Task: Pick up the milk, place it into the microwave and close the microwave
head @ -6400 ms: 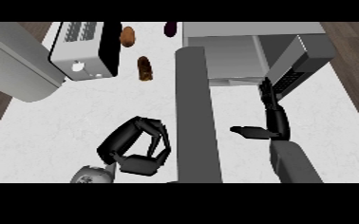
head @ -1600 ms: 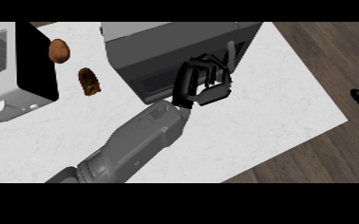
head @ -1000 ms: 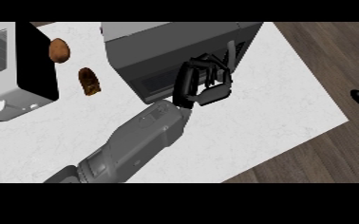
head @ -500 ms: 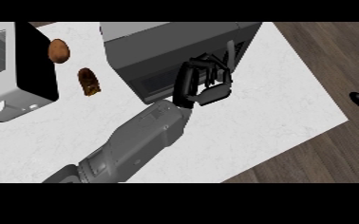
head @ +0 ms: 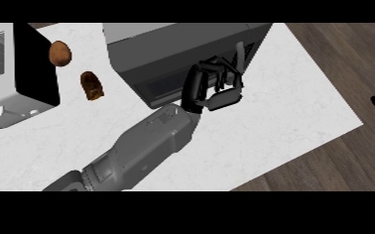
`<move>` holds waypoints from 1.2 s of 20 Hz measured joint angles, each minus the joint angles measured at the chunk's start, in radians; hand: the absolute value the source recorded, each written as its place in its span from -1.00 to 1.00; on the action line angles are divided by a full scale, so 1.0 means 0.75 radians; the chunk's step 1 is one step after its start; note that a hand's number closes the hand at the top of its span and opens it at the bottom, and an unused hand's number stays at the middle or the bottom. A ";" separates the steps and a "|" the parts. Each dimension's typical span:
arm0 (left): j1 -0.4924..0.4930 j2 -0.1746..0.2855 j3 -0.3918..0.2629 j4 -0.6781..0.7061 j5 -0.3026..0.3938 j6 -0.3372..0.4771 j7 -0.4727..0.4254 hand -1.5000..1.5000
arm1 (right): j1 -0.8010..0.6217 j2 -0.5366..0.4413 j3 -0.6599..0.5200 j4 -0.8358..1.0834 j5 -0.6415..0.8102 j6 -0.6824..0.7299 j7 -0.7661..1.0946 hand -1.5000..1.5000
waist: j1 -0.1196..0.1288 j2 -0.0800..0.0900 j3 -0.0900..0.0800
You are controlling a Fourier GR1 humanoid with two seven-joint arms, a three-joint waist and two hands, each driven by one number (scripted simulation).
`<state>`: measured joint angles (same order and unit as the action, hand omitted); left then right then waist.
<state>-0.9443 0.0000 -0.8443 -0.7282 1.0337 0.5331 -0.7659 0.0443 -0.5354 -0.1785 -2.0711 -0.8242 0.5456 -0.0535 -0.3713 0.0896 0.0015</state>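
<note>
The left robot hand (head: 214,85) is seen at the centre of the frame. Its fingers are curled around the door handle of the microwave (head: 172,42).

At the far left, a white and black appliance (head: 22,110) is cut off by the frame edge. Just right of it, a round brown item (head: 59,53) and a longer brown item (head: 92,85) lie on the surface (head: 293,104), well apart from the arm.

The microwave is set at upper centre, and its door appears closed or very nearly so. The milk is not seen anywhere on the surface. It is judged to be inside the microwave, though this cannot be confirmed.

Several risks are judged from here:
- **Door not latched:** the door may be left short of latching if the push is ended early, because no gap can be checked from this angle.
- **Microwave shifted:** it may be slid back or turned if the pressing is carried on after the door has seated.
- **Fingers catching:** the curled fingers lie close to the door's right edge, so the door may be drawn open again if they catch on withdrawal.
- **Brown items knocked:** the forearm may sweep them if it is pulled back leftward.
</note>
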 measured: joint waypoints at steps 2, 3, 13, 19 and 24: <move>-0.017 0.000 -0.023 0.024 -0.008 0.003 0.011 1.00 | -0.006 -0.005 0.001 0.001 -0.019 0.010 0.000 -1.00 | -0.002 0.000 0.003; -0.023 0.000 -0.034 0.035 -0.012 0.009 0.014 1.00 | -0.008 -0.005 0.004 -0.002 -0.032 0.015 0.000 -1.00 | -0.004 -0.001 0.003; -0.086 -0.002 -0.139 0.074 0.009 0.049 0.115 1.00 | -0.019 -0.044 0.004 -0.021 -0.127 0.047 0.019 -1.00 | 0.026 -0.010 0.002; -0.092 -0.003 -0.181 0.064 0.056 0.047 0.155 1.00 | 0.007 -0.063 -0.030 -0.040 -0.155 0.039 0.028 -1.00 | 0.066 -0.020 -0.001; -0.077 -0.003 -0.199 0.060 0.094 0.020 0.151 -1.00 | 0.043 -0.072 -0.052 -0.065 -0.173 0.027 0.040 -1.00 | 0.096 -0.025 -0.004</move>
<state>-1.0019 -0.0021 -0.9934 -0.6835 1.1043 0.5479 -0.6530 0.0766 -0.5891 -0.2177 -2.1199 -0.9539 0.5661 -0.0237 -0.2995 0.0710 -0.0016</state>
